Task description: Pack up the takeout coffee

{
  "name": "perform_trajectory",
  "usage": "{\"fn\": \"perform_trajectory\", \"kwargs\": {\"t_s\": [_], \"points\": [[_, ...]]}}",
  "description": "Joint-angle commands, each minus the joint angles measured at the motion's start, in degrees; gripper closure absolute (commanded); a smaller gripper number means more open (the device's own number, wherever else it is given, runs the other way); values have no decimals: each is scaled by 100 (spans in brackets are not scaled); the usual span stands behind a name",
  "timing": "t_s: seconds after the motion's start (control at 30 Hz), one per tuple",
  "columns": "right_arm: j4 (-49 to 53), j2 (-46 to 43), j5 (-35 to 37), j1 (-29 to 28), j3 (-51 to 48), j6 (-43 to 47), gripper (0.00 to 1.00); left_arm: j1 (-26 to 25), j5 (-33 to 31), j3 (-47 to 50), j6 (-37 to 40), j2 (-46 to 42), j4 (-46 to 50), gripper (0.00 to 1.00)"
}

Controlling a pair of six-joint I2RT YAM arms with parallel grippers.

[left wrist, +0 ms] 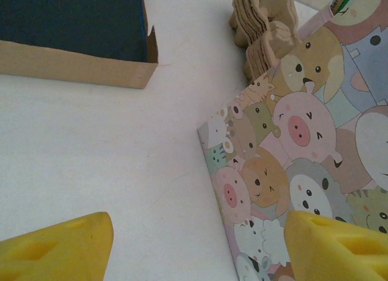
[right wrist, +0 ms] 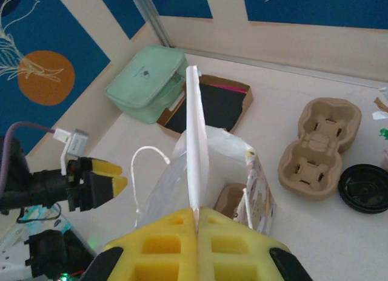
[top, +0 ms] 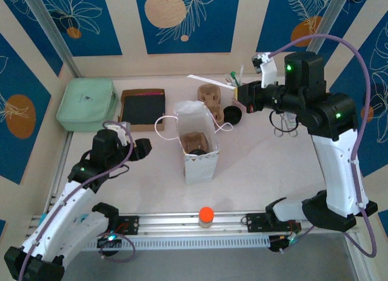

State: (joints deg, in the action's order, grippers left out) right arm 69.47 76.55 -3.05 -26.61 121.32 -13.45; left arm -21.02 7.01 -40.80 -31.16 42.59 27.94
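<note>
A paper bag printed with cartoon animals stands open mid-table, its white string handles loose. A brown pulp carrier sits inside it, next to a dark round shape that I cannot tell to be the takeout coffee. A round black lid rests on the table right of the bag, with no cup body showing under it. My right gripper is shut on a long white wrapped straw, held above and behind the bag. My left gripper is open and empty, low at the bag's left side.
A second brown carrier lies behind the bag. A shallow cardboard box with a dark inside and a mint green pouch sit at the back left. A small orange-capped bottle stands on the front rail.
</note>
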Motion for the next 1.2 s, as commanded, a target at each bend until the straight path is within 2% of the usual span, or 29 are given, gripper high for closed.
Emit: {"fn": "perform_trajectory", "kwargs": {"t_s": [0.0,0.23,0.67,1.17], "points": [[678,157,89,-215,195,277,95,59,88,-166,-13,1,-86,25],[1186,291,893,-784,85,361,95,59,112,-192,-47,57,-119,26],[1404,1068,1636,-1431,47,509,95,60,142,-192,-92,28,-83,26],[1606,2315,2068,-1681,859,821,95,62,106,-96,-46,-83,-31,26]]}}
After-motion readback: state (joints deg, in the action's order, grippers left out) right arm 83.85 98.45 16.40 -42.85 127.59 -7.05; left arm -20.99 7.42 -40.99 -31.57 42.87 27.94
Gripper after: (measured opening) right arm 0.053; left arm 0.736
